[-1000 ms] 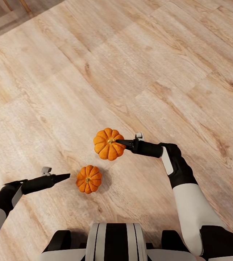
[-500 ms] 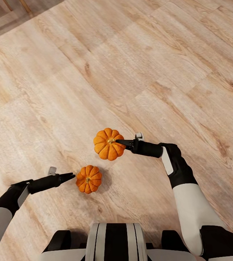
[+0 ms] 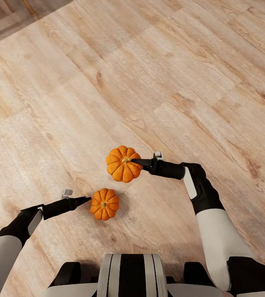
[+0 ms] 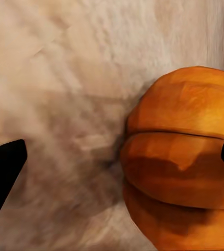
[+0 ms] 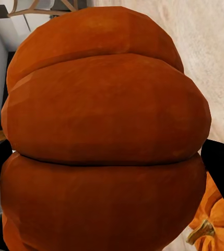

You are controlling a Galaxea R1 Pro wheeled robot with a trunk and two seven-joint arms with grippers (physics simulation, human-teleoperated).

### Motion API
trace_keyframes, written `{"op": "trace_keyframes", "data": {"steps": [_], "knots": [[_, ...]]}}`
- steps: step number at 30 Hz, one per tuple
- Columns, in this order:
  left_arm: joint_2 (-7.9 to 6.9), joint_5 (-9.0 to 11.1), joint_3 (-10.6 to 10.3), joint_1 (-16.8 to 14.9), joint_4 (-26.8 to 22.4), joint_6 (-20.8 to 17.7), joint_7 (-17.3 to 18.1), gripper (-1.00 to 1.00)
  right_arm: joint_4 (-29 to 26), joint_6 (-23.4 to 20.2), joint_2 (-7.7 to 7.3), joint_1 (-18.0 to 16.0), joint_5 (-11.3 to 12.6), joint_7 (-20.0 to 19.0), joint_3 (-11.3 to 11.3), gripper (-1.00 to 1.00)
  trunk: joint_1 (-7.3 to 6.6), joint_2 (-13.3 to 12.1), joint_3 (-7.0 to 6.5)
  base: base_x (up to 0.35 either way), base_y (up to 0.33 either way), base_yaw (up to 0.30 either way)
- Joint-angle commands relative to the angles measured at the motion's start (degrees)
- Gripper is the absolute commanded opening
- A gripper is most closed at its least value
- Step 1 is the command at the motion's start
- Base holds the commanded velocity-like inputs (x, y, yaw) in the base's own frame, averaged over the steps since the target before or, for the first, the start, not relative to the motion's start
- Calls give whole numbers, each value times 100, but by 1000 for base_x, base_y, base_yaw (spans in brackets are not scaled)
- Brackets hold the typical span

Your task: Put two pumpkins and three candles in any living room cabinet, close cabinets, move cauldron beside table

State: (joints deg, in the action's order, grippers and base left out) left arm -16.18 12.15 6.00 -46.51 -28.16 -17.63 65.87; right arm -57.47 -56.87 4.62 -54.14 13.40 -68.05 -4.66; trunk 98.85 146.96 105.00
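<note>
While our right gripper (image 3: 135, 161) is clenched on the larger ribbed pumpkin (image 3: 122, 164), held up at about 12 o'clock from the trunk, our left gripper (image 3: 87, 199) hangs with jaws spread, one tip touching the smaller pumpkin (image 3: 105, 204) on the matte wood-plank floor (image 3: 66, 103) at 11 o'clock. We judge the pickup half done: next the left jaws must straddle that smooth, lobed orange body and close.

Both pumpkins (image 3: 124, 164) (image 3: 105, 203) are ribbed orange, the floor (image 3: 157, 74) pale tan wood-grain planks, and both end effectors (image 3: 137, 161) (image 3: 85, 200) black on black-and-white arms.
</note>
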Motion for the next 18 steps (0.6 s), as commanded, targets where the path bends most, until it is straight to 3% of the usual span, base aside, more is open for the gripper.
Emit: {"op": "trace_keyframes", "data": {"steps": [1, 9, 12, 18], "knots": [[1, -19, -11, 2, 4, -11, -11, 100, 2, -18, 1, 0, 14, -15, 0, -100, 0, 0, 0, 0, 0, 0], [-9, -27, -30, 2, -3, 8, 39, 100, 7, -18, 20, 0, 14, -15, 7, -100, 0, 0, 0, 0, 0, 0], [-32, -14, -164, 2, -16, 27, 82, 100, 7, -18, 27, 0, 14, -15, 11, -100, 0, 0, 0, 0, 0, 0], [-91, -12, -306, 2, -45, 32, 619, 100, 13, -18, 36, 6, 13, 2, 17, -100, 0, 0, 0, 0, 0, 0]]}}
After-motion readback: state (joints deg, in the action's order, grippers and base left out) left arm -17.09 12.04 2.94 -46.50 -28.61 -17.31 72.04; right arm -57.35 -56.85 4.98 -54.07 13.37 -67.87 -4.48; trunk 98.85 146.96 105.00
